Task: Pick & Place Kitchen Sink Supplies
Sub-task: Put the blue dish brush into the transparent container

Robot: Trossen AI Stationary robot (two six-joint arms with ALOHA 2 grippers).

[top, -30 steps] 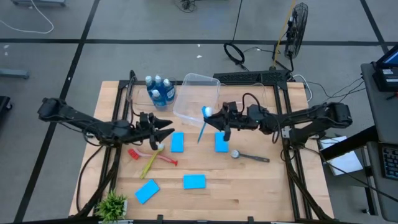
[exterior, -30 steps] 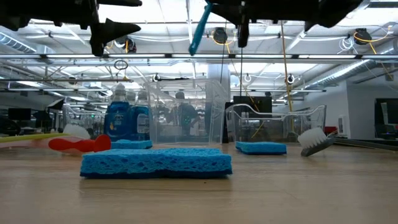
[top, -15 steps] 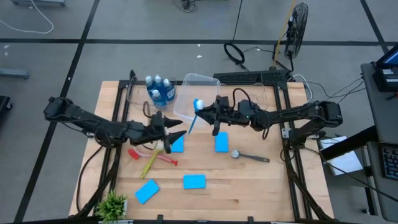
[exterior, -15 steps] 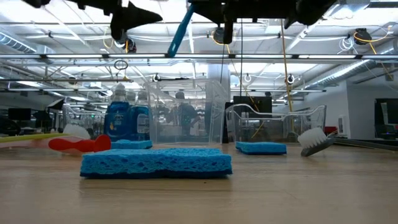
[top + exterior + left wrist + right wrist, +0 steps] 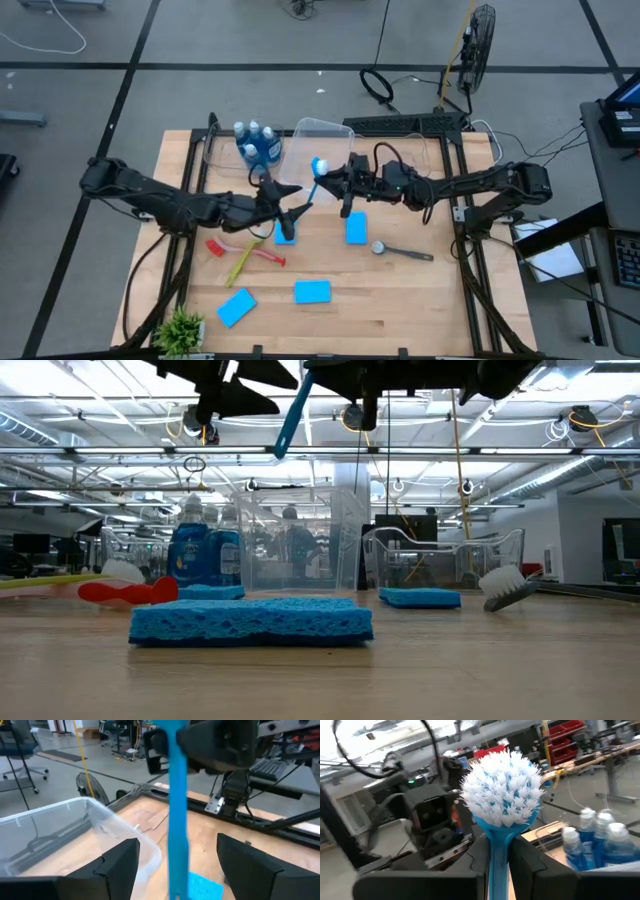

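Note:
A blue long-handled brush (image 5: 310, 188) with a white head (image 5: 502, 785) hangs in the air over the middle of the table, with my right gripper (image 5: 335, 180) shut on it. My left gripper (image 5: 290, 208) is open. Its two fingers (image 5: 117, 867) stand on either side of the brush's blue handle (image 5: 177, 805) with a gap on each side. On the table lie a red brush (image 5: 247, 252), a yellow-green brush (image 5: 241, 265), several blue sponges (image 5: 313, 291) and a group of blue soap bottles (image 5: 257, 145). My right gripper pinches the blue brush's neck (image 5: 497, 847), just below the white head, between its two fingers. The fingers come about level from the table's right and lie across the handle. The brush is lifted clear, and its handle (image 5: 290, 410) slants down toward my left gripper.
A clear bin (image 5: 318, 150) lies tilted at the far middle, with another clear bin (image 5: 420, 150) at the far right. A dark-handled brush (image 5: 400, 250) lies right of centre. A green potted plant (image 5: 180, 325) stands at the near left corner.
My left gripper has gone toward the table's right, rolling as it went, until its fingers flank the blue brush's handle. My right gripper carried the brush a little toward the left and far side, then kept still.

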